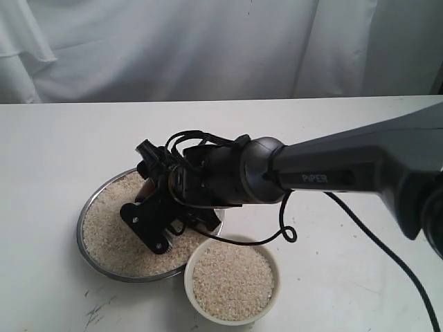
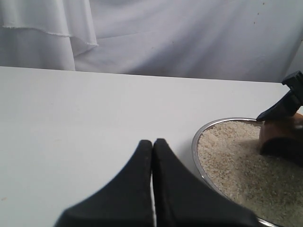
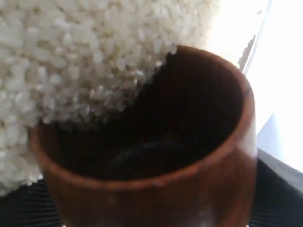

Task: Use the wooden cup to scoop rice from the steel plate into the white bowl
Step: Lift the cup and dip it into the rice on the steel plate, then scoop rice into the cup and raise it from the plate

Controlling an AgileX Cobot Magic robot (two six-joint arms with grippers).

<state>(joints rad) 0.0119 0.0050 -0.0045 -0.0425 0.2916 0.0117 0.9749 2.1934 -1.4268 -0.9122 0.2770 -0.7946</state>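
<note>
- Right claw (image 1: 148,194) clamps the wooden cup (image 3: 142,198) mid-wall, mouth dug into the rice (image 1: 114,232) on the steel plate (image 1: 81,228), lower left of the exterior view.
- Cup looks light, stiff and polished, so probably slippery.
- Left claw (image 2: 152,189) is closed, empty.

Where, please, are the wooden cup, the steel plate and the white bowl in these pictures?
wooden cup (image 3: 189,198), right wrist view, outer wall.
steel plate (image 2: 194,144), left wrist view, rim.
white bowl (image 1: 277,280), exterior view, rim.
</note>
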